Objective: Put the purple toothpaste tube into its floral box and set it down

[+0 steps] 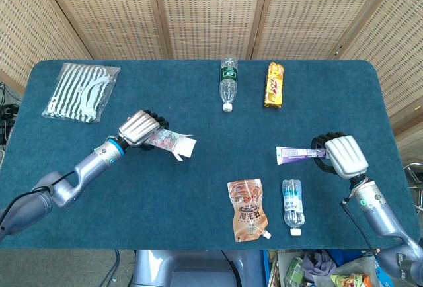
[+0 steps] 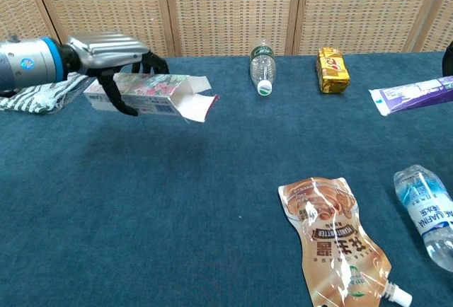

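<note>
My left hand (image 1: 140, 128) (image 2: 112, 54) grips the floral box (image 1: 169, 142) (image 2: 150, 94) and holds it lifted above the table, its open flaps pointing right. At the right side my right hand (image 1: 342, 155) holds the purple toothpaste tube (image 1: 297, 154) (image 2: 414, 95) level, white flat end pointing left toward the box. A wide gap of cloth separates tube and box. In the chest view only the tube shows; the right hand is cut off at the frame edge.
On the blue table (image 1: 198, 188) lie a striped pouch (image 1: 82, 91) back left, a water bottle (image 1: 228, 83) and yellow snack bar (image 1: 274, 84) at the back, a brown peanut butter pouch (image 1: 248, 218) and small bottle (image 1: 293, 205) front right.
</note>
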